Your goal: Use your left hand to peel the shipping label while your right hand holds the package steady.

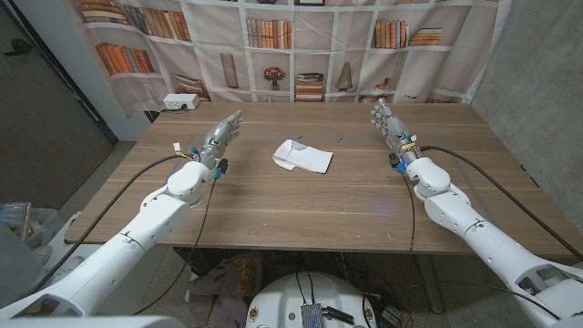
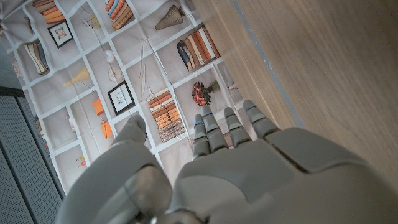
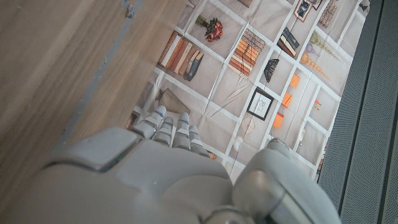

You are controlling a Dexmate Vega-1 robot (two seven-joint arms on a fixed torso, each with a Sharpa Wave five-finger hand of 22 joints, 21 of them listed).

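Note:
A white soft package (image 1: 303,156) lies on the wooden table (image 1: 310,205) near its middle, one end folded over; I cannot make out a label on it. My left hand (image 1: 219,136) is over the table's left part, well left of the package, fingers stretched out and holding nothing. My right hand (image 1: 389,120) is at the right, fingers straight, also holding nothing and clear of the package. In the left wrist view the left hand (image 2: 236,168) shows its palm side, fingers reaching toward the backdrop. The right hand (image 3: 168,174) looks the same in the right wrist view.
A bookshelf-print backdrop (image 1: 301,46) hangs behind the table's far edge. A white power strip (image 1: 181,103) sits at the far left corner. Cables run along both forearms. Crumpled cloth (image 1: 223,278) lies on the floor under the near edge.

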